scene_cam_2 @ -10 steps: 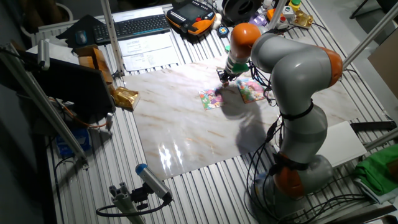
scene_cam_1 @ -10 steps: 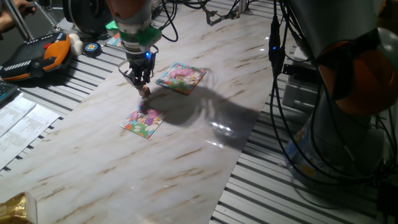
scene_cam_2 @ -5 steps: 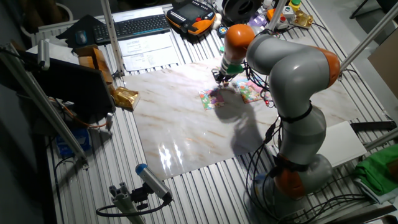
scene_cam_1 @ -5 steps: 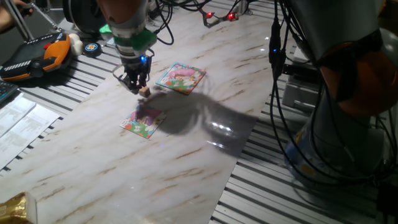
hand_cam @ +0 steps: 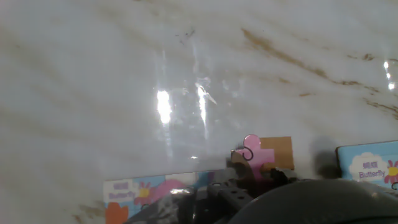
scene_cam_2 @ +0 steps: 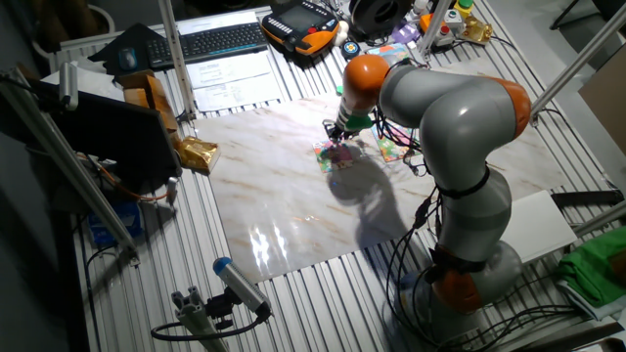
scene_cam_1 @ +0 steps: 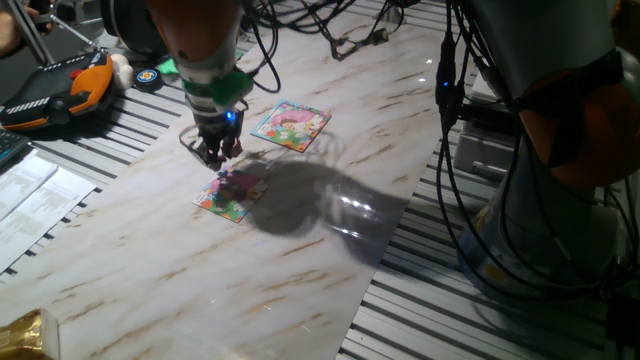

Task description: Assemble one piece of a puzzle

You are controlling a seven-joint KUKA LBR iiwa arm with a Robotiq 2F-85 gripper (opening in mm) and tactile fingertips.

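The puzzle (scene_cam_1: 230,194) is a small square cartoon board lying flat on the marble table; it also shows under the arm in the other fixed view (scene_cam_2: 336,156). My gripper (scene_cam_1: 217,158) hangs just above its far edge, pointing down. In the hand view the piece (hand_cam: 266,154), with a pink print over tan cardboard, sits at my dark fingertips (hand_cam: 231,191). It is just beyond the edge of the puzzle (hand_cam: 142,190). The jaws are shut on the piece. In both fixed views the piece is too small to make out.
A larger square picture board (scene_cam_1: 291,125) lies behind and to the right of the puzzle; its corner shows in the hand view (hand_cam: 370,163). An orange teach pendant (scene_cam_1: 62,90) and a tape roll (scene_cam_1: 148,76) sit at the back left. A gold bag (scene_cam_2: 196,153) lies at the table's edge.
My gripper has carried the piece from near the larger board toward the puzzle. It now hangs over the puzzle's far edge.
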